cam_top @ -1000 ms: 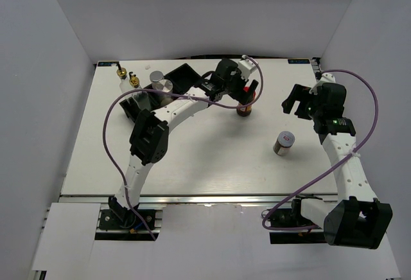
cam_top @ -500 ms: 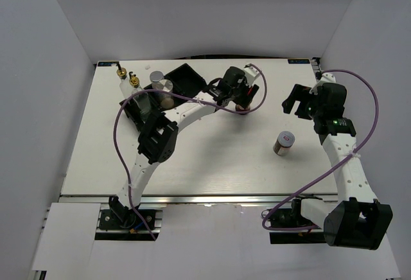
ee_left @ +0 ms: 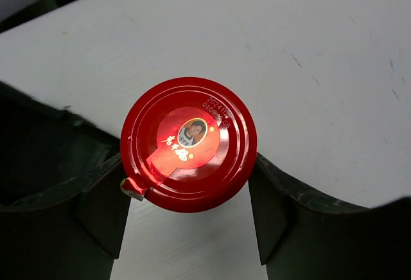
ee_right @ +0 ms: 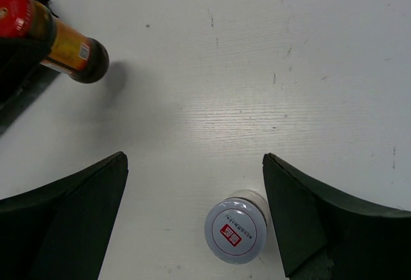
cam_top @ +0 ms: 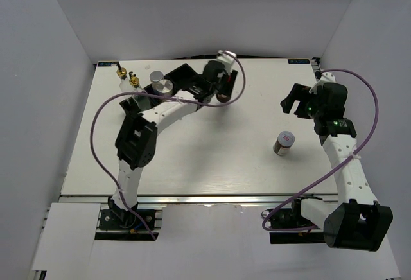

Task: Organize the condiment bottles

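Observation:
My left gripper is shut on the red-lidded dark jar, its fingers pressing both sides below the lid, just right of the black tray. The jar also shows in the right wrist view. Two glass bottles with gold spouts stand at the back left. Two silver-capped shakers stand at the tray's left part. The silver-lidded brown jar stands alone at the right, below my open, empty right gripper, and shows between its fingers.
The black compartmented tray's edge shows at the left of the left wrist view. The left arm's purple cable loops over the table's left side. White walls close in the table at the back and sides.
My left gripper came down around the red-lidded jar, shut on it, and has moved it left and back toward the tray. The right arm has barely moved.

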Tool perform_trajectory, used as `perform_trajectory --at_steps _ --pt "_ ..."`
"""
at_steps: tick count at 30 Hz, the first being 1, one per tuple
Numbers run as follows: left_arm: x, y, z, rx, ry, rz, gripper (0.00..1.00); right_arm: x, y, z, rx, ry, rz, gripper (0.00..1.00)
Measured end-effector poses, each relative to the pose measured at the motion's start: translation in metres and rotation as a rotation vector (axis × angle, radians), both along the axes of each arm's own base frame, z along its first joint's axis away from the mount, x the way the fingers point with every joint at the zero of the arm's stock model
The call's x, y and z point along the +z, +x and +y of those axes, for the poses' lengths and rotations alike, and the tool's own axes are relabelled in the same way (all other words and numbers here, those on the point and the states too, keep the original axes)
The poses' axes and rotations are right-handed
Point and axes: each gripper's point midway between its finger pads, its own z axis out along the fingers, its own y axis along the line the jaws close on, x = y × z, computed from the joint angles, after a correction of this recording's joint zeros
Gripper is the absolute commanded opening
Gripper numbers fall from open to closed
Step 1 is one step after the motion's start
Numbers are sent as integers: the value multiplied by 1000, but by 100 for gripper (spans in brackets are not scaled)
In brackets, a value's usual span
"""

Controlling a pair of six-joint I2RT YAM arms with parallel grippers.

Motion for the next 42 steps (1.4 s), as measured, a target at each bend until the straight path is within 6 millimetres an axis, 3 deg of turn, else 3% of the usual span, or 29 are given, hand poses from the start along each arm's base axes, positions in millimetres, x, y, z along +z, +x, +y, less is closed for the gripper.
perform_trajectory --at_steps 8,10,12,14,18,24,29,35,38,42 --pt "97 59 139 282 -155 -148 0 12 3 9 49 21 -54 89" --pt "109 71 170 352 -164 -185 0 12 3 11 59 26 -55 89" --pt "112 77 187 389 -164 -198 0 13 3 12 64 29 -57 89" --pt "106 80 193 401 -154 -187 0 14 3 12 65 29 -59 89" --pt "87 82 185 384 -130 -156 0 14 4 12 65 30 -61 89" --pt "39 95 175 379 -85 -90 0 9 6 12 65 30 -49 89" --pt "0 106 180 412 -39 -44 0 7 7 12 64 31 -42 89" --pt "-21 114 191 467 -10 -41 22 4 6 10 37 48 -34 89" --pt "-25 120 196 509 -6 -58 32 -10 -4 9 13 52 1 90" --pt "-28 123 201 540 -7 -69 68 -24 -19 11 -28 9 71 89"
